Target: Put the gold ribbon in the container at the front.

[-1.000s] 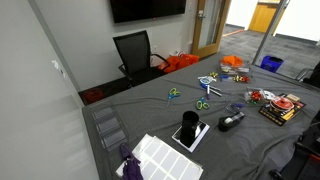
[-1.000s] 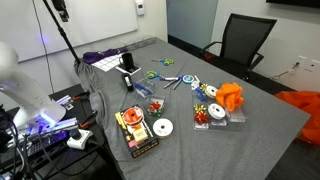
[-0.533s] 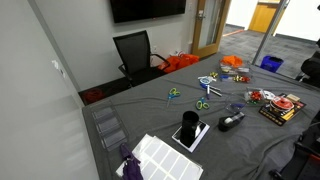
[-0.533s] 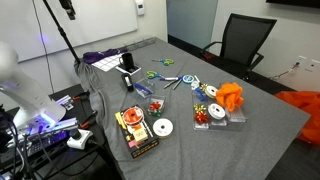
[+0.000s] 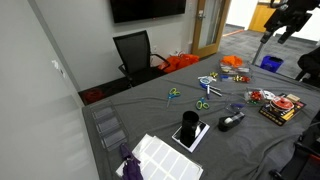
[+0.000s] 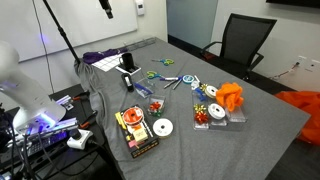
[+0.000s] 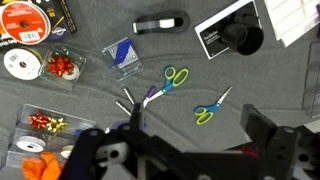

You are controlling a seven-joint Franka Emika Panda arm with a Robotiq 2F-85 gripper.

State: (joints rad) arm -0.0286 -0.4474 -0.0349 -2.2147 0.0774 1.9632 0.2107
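Observation:
The gold ribbon [image 6: 211, 92] is a small bow in a clear box beside an orange cloth [image 6: 231, 96]. In the wrist view it [image 7: 57, 126] lies next to red bows at the left edge. My gripper [image 7: 197, 125] is open and empty, high above the table, over blue-green scissors [image 7: 210, 108]. It is far from the ribbon. In both exterior views the arm shows only at the edges. Another clear box holds a red bow [image 7: 65, 67]. Which container is the front one cannot be told.
On the grey cloth lie a white ribbon spool [image 7: 18, 64], a box with a red spool [image 7: 25, 18], a black tape dispenser [image 7: 160, 23], a black cup on a tablet [image 7: 240, 38], more scissors [image 7: 172, 77], clear bins [image 5: 108, 128] and white sheets [image 5: 160, 158]. A chair [image 5: 135, 52] stands behind.
The arm has swung into sight at the top of the first exterior view, moving sideways high above the table. Nothing on the table has moved.

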